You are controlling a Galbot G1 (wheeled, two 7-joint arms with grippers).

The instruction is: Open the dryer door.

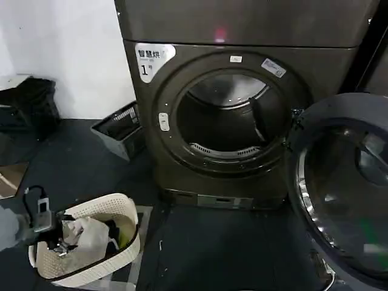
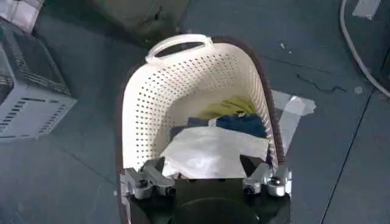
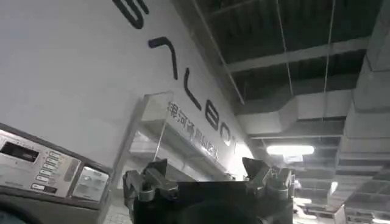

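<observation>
Chrome-rimmed, the dryer door [image 1: 342, 188] is hanging swung wide open at your 4 o'clock, clear of the drum mouth [image 1: 227, 115]. Your left gripper [image 2: 204, 176] is hovering, fingers apart, over the white laundry basket [image 2: 152, 97] at 8 o'clock. Your right gripper [image 3: 207, 179] is pointing ceilingward, fingers spread on nothing.

dryer door [image 1: 339, 188] cut off at right edge; basket [image 2: 201, 79] contents partly hidden
</observation>
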